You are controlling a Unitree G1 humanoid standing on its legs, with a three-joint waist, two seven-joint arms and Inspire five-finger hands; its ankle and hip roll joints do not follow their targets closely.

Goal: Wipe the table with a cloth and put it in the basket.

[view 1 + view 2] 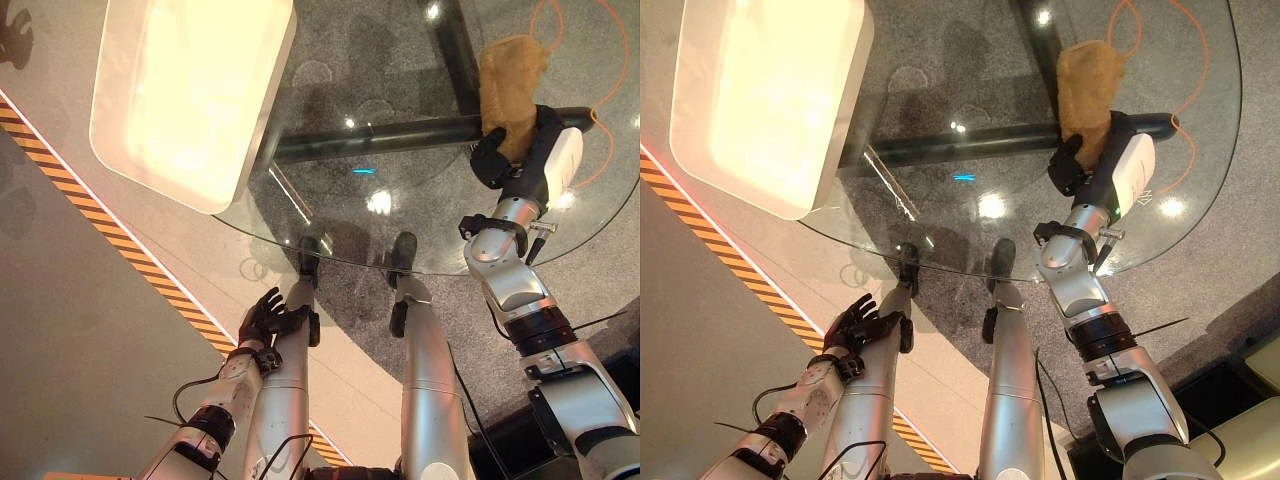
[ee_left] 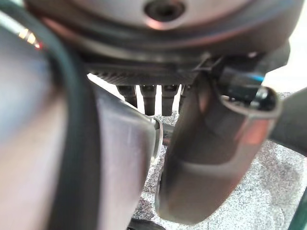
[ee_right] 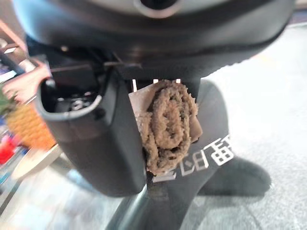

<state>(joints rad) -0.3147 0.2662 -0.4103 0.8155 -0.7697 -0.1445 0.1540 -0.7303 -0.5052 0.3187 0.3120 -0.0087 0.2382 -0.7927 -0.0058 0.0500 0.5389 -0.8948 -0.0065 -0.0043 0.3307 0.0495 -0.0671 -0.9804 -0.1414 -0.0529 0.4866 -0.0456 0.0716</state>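
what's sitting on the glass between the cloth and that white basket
Nothing visible. The right robot hand grips the tan cloth over the glass table; the glass toward the white basket, on the table's left part, is bare.

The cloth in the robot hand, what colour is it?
Tan-brown, with a fuzzy looped texture. The cloth shows best in the right wrist view, gripped by the right robot hand.

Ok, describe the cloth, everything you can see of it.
The cloth is a tan, nubbly, towel-like piece, bunched into a thick wad rather than spread flat. It is held over the round glass table, toward its right side. The right hand has its dark fingers curled round its near end; the far end sticks out beyond them. In the right wrist view it shows as rolled folds.
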